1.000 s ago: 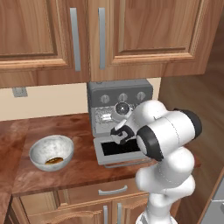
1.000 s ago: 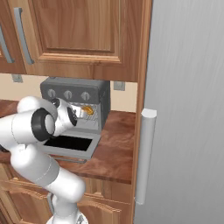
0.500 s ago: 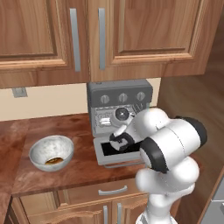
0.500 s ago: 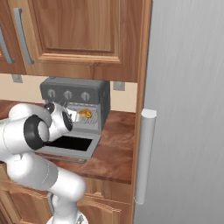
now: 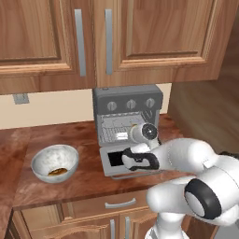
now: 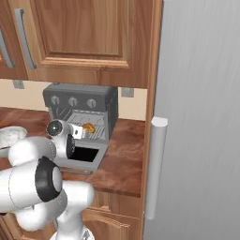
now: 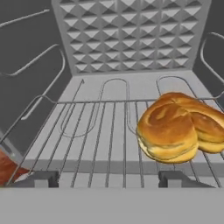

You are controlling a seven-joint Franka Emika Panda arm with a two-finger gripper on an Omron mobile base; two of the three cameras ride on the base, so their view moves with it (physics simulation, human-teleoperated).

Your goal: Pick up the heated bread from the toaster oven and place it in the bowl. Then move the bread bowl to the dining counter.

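While the heated bread [image 7: 175, 127] sits ungrabbed on the wire rack inside the toaster oven [image 5: 128, 105], I've got the hand [image 7: 107, 179] at the oven mouth, fingers spread, nothing between them. Bowl [image 5: 54, 162] waits on the counter [image 5: 28, 140], left of the oven; everything remains. Since a second ago, my arm's drawn back and lower.

The arm [image 5: 196, 172] is glossy white, built of rounded bulbous segments. Dark grey rings mark its joints, and its wrist [image 5: 140, 160] is white.
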